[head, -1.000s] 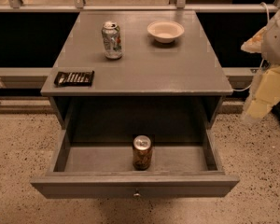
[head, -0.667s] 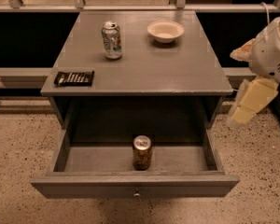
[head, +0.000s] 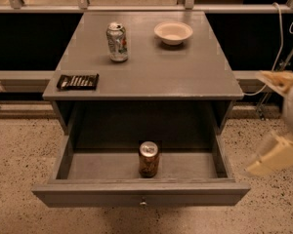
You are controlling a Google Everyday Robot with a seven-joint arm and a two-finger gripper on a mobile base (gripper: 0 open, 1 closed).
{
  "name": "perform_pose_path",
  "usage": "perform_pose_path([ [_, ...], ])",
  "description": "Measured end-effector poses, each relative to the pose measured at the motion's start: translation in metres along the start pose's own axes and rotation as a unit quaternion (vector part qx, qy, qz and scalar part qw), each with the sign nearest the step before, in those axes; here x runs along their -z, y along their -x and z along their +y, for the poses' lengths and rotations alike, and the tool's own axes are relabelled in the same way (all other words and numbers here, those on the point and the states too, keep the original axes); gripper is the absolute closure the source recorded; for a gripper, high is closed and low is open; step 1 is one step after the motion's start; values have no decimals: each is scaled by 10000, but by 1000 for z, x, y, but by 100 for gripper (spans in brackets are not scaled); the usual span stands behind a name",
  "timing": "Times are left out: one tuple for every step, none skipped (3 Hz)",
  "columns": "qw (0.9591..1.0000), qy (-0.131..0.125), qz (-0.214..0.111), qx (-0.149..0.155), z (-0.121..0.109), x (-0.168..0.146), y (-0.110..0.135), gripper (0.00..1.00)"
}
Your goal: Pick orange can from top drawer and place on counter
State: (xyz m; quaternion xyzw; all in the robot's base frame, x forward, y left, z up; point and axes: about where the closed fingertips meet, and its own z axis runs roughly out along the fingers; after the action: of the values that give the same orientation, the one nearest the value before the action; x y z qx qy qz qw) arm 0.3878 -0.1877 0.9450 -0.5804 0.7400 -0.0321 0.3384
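Note:
The orange can (head: 149, 159) stands upright in the open top drawer (head: 112, 167), near the middle of its front, silver top and pull tab up. The drawer's round knob (head: 143, 204) shows on its front panel. The counter (head: 151, 67) is the grey cabinet top above it. My gripper (head: 264, 123) is at the right edge of the view, beside the cabinet's right side above counter height. It is open and empty, its cream fingers (head: 277, 156) pointing left, well apart from the can.
On the counter stand a silver-white can with green and red print (head: 117, 42), a cream bowl (head: 173, 32) and a flat dark packet (head: 77, 81) at the front left corner. Speckled floor surrounds the cabinet. A rail and cables run behind, at right.
My gripper has moved a little along the cabinet's right side, mostly level and slightly down, still above counter height. The orange can and the drawer have not moved.

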Motion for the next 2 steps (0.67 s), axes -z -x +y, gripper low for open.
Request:
perform_pose_path([
  [9987,-419,-148,-252,34,23,-34,0],
  [9983,-433,-374,-124,36,23,-22,0],
])
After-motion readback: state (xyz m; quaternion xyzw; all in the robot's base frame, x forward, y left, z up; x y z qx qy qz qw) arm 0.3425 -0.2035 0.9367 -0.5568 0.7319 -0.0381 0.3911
